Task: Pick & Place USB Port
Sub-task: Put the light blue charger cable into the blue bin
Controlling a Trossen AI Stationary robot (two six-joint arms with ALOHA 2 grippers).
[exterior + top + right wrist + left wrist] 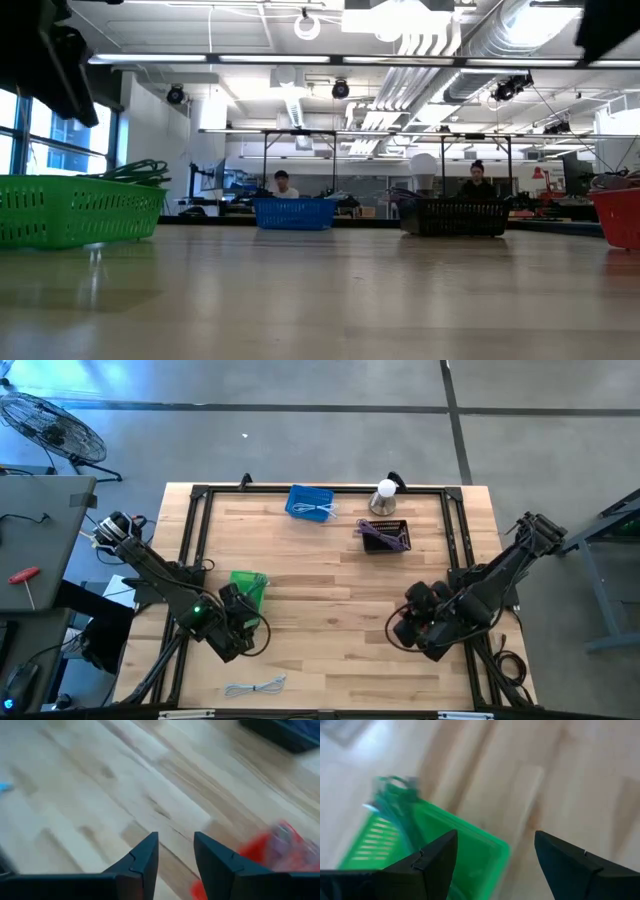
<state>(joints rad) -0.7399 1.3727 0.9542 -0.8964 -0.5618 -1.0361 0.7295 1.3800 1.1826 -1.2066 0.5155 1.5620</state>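
A white cable (255, 687) lies loose on the wooden table near its front edge; no gripper is near it, and I cannot tell which object is the USB port. My left gripper (240, 610) (495, 840) hangs open just on the near side of a green basket (248, 588) (420, 845) that holds green cables. My right gripper (405, 615) (176, 837) is open by a narrow gap above bare table at the right, with nothing between its fingers. Beside it is a red basket (270, 850) (618, 215), which the right arm hides in the high view.
A blue basket (310, 503) with a white cable and a black basket (383, 536) with purple cables stand at the far side, next to a white round object (385, 495). A black frame (200, 530) runs along the table's edges. Bare wood lies between the arms.
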